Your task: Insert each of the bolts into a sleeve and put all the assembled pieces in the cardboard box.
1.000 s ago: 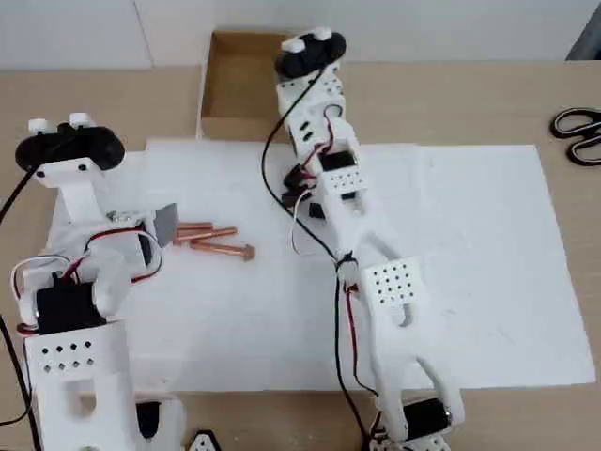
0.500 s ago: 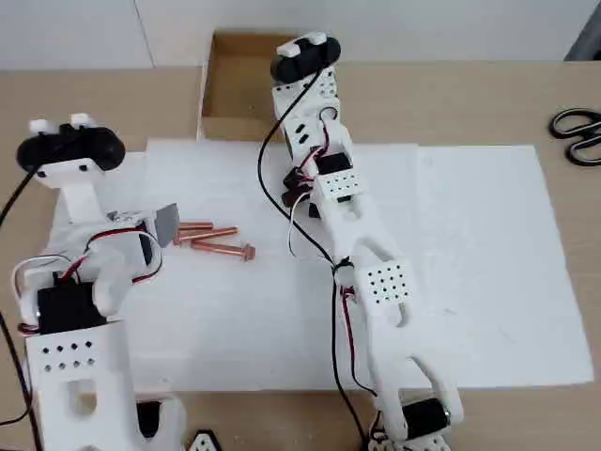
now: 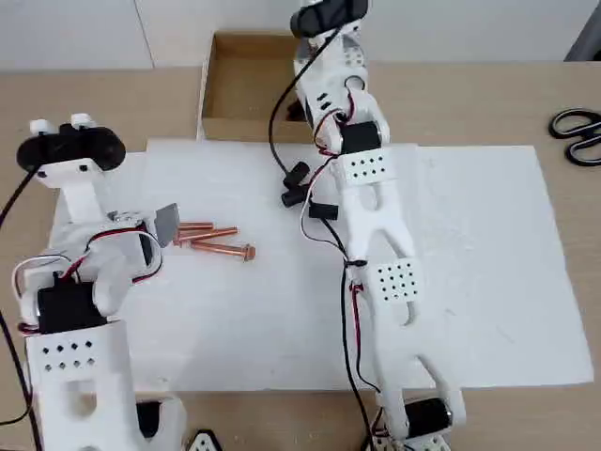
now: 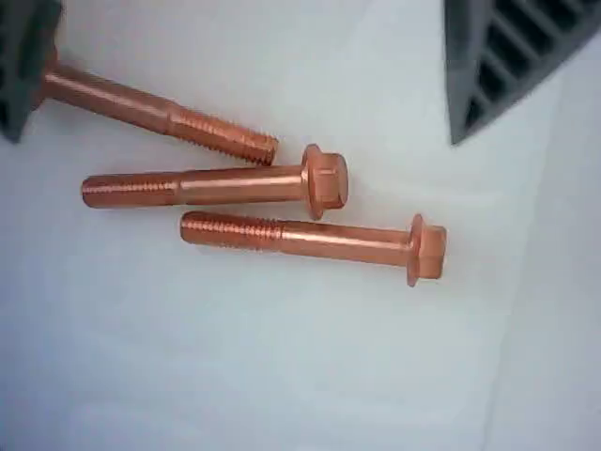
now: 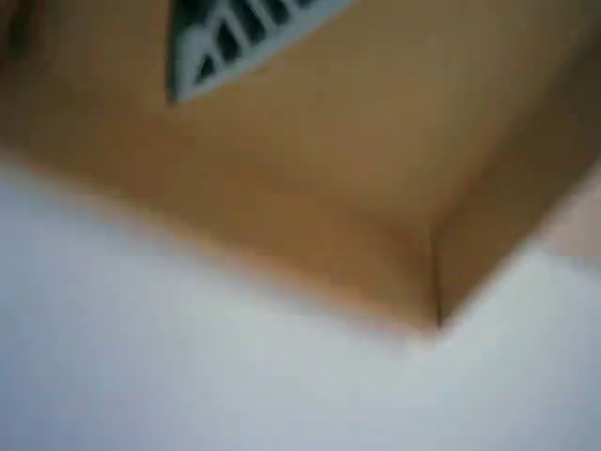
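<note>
Three copper bolts (image 3: 214, 239) lie side by side on the white foam sheet (image 3: 470, 263), left of centre. In the left wrist view they are the first bolt (image 4: 160, 108), the middle bolt (image 4: 216, 183) and the third bolt (image 4: 319, 240). My left gripper (image 4: 239, 132) hangs open just above them, holding nothing. One dark finger (image 4: 19, 66) covers the first bolt's head, and the other finger (image 4: 507, 56) stands clear on the far side. The cardboard box (image 3: 225, 94) sits at the back. My right gripper (image 3: 305, 99) is at its right side, and the right wrist view looks into the box's inner corner (image 5: 432, 282).
Black scissors (image 3: 577, 132) lie at the table's far right edge. The right arm stretches from the front edge across the middle of the foam sheet to the box. The sheet's right half is bare.
The right arm has stretched farther back and slightly right, so its wrist now stands over the box's right rear. The left arm and the bolts have not moved.
</note>
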{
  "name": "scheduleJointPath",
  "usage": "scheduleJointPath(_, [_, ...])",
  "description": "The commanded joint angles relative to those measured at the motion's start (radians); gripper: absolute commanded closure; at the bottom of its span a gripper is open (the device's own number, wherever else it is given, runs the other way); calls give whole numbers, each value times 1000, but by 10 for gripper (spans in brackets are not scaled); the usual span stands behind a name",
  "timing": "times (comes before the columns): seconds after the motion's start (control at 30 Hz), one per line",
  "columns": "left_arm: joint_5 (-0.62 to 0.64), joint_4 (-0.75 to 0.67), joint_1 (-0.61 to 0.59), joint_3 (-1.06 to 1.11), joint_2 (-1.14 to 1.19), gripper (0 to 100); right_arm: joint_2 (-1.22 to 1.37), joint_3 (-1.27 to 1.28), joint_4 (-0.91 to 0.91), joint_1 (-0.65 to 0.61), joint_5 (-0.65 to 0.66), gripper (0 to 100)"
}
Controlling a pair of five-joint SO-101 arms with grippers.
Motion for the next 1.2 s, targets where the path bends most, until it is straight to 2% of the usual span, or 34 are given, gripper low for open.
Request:
scheduleJointPath(0.0, [-6,2,-9,-13,-11,725,-217,-51,151,22,5,793])
scheduleJointPath(0.4, [-3,2,-9,-12,-11,725,-553,-46,955,16,9,793])
scheduleJointPath(0.87, [-2,3,-8,-10,-11,725,-628,-34,989,31,9,795])
scheduleJointPath(1.0, [-2,3,-8,-10,-11,725,-699,137,989,31,9,795])
scheduleJointPath(1.17, [-2,3,-8,-10,-11,725,-960,494,984,30,9,795])
